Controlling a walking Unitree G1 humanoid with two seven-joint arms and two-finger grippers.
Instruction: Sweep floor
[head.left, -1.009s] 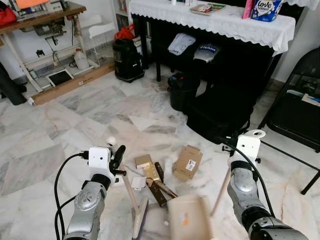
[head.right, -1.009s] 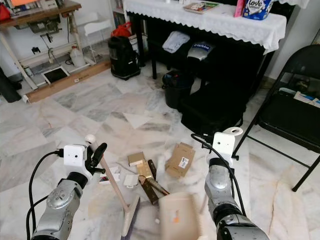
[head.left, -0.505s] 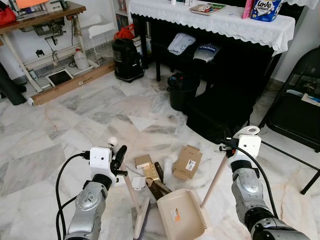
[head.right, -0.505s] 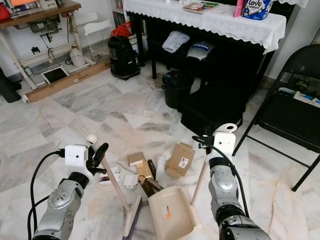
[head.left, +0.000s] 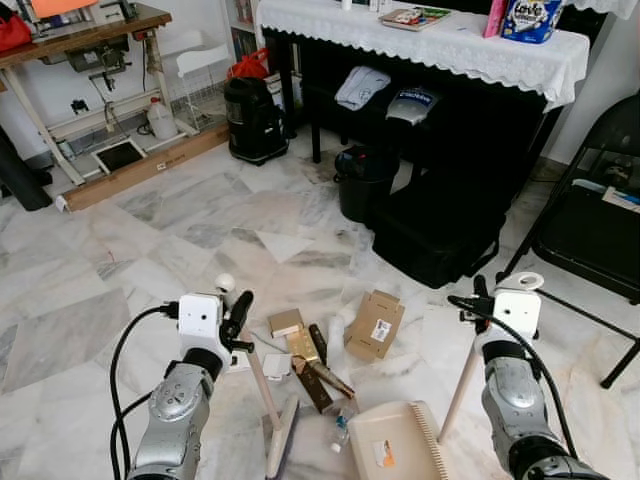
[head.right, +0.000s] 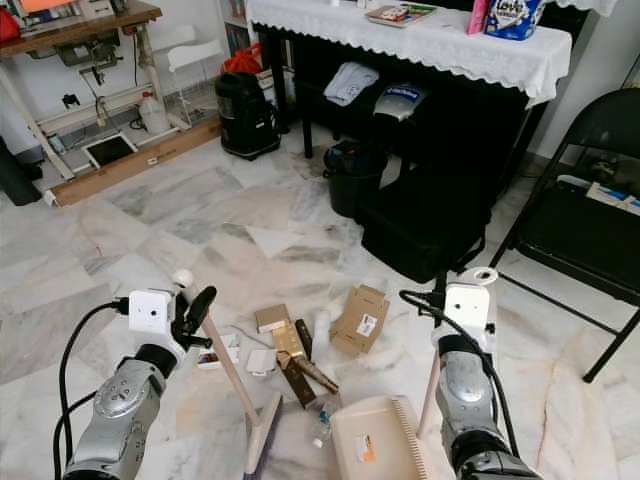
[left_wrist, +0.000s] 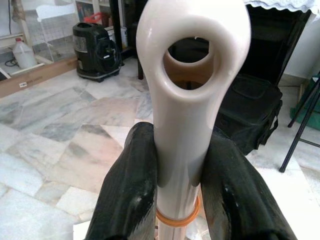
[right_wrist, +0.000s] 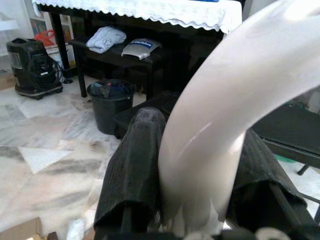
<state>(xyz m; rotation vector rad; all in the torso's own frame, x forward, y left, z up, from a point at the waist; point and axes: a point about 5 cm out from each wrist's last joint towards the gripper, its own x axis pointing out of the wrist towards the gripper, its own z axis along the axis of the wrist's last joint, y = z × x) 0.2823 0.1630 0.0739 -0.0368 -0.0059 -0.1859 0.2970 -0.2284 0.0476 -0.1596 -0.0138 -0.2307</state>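
Observation:
My left gripper (head.left: 233, 318) is shut on the top of the cream broom handle (left_wrist: 186, 125). The handle slants down to the broom head (head.left: 282, 450) on the marble floor. My right gripper (head.left: 484, 302) is shut on the dustpan handle (right_wrist: 215, 120), and the beige dustpan (head.left: 395, 447) lies flat on the floor beside the broom head. Litter lies just beyond them: a flattened cardboard box (head.left: 375, 323), small tan and white boxes (head.left: 286, 323), a brown strip (head.left: 322, 378) and a small bottle (head.left: 341, 431).
A black bin (head.left: 365, 183) and a black bag (head.left: 440, 235) stand in front of the dark piano with a white cloth (head.left: 430, 45). A folding chair (head.left: 600, 220) is on the right. A black vacuum cleaner (head.left: 255, 120) and a workbench (head.left: 80, 40) stand far left.
The right gripper moved to the right and the dustpan swung down from a raised tilt to lie flat on the floor. A small bottle now shows beside it. The left arm held still.

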